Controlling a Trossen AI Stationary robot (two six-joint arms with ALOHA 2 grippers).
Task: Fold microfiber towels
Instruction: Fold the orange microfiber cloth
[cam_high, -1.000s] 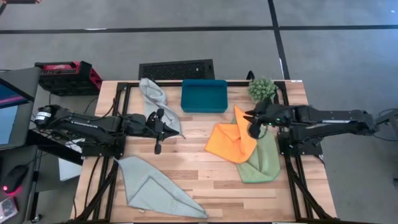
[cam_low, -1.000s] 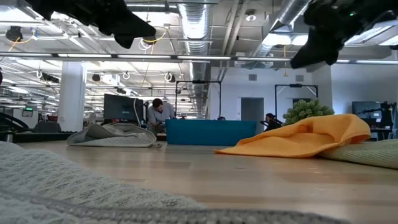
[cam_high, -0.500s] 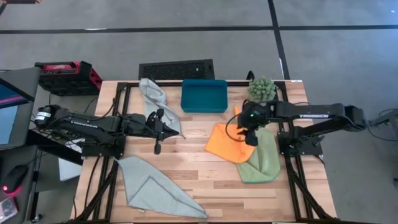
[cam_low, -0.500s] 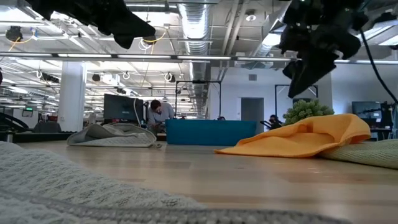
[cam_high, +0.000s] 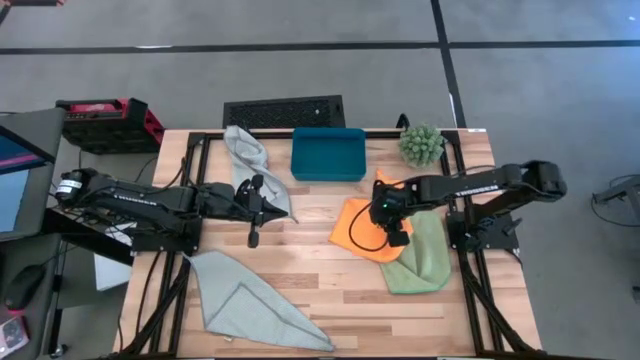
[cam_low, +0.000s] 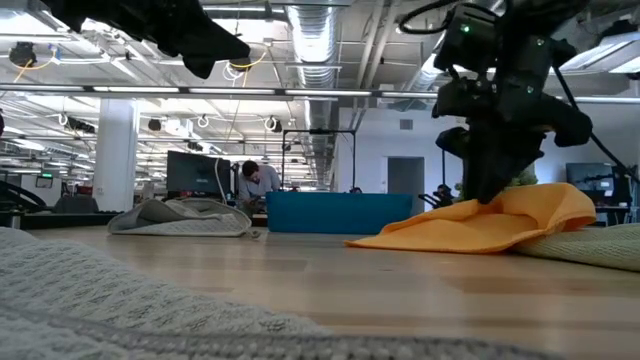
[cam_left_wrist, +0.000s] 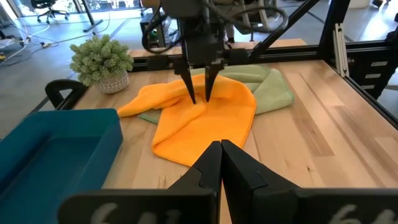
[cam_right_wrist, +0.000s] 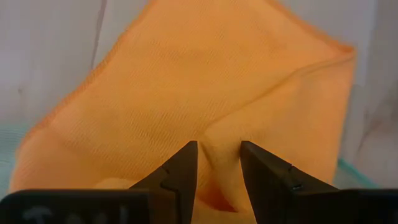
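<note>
Orange towel under right gripper

Orange towel (cam_high: 362, 228) lies crumpled mid-table, overlapping the green towel (cam_high: 424, 258). Right gripper (cam_left_wrist: 199, 98) points down onto it, fingers slightly parted with a fold between the tips, not clamped. Left gripper (cam_high: 254, 238) hangs shut, empty, near a grey towel (cam_high: 246, 152); another grey towel (cam_high: 247, 305) lies near the front edge.

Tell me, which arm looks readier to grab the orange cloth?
The right. Its fingers are slightly open, tips down on the orange cloth. The left gripper hangs shut over bare table.

Orange towel (cam_high: 356, 226), light green towel (cam_high: 425, 260), teal tray (cam_high: 328, 153), pale grey-blue towels (cam_high: 240, 303).
</note>
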